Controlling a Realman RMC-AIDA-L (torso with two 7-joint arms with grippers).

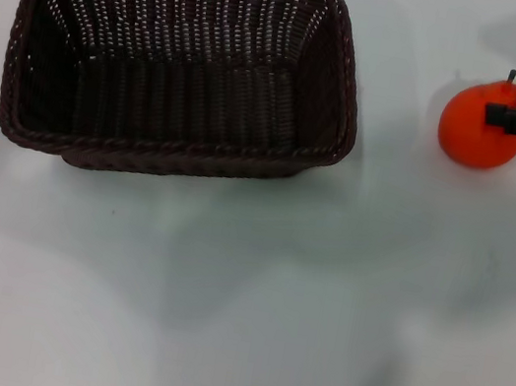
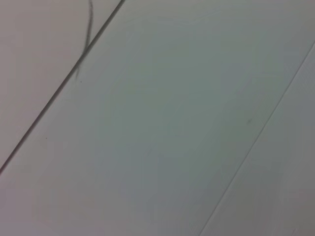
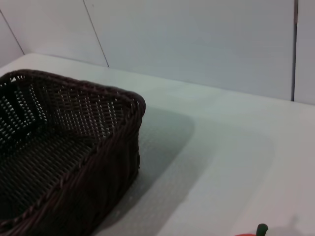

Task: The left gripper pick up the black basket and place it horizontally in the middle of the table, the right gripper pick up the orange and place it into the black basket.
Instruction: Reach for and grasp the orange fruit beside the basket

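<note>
White tabletop [image 1: 249, 301] lies bare in front. My right hand [image 1: 512, 104], at its right edge, has its fingers set wide open against the orange [image 1: 478, 125]. The basket [image 1: 182, 70] sits well apart, left, upright, lengthwise across.

The black basket [image 1: 185, 70] is a large rectangular dark brown-black wicker piece with a braided rim and sloped sides. It stands upright and empty on the white table [image 1: 241, 290], its long side running across, toward the far left part of the surface. The orange [image 1: 480, 124] is a small bright fruit with a raised neck and a short dark stem pointing up. It sits near the far right edge, well apart from the basket's right end.
</note>
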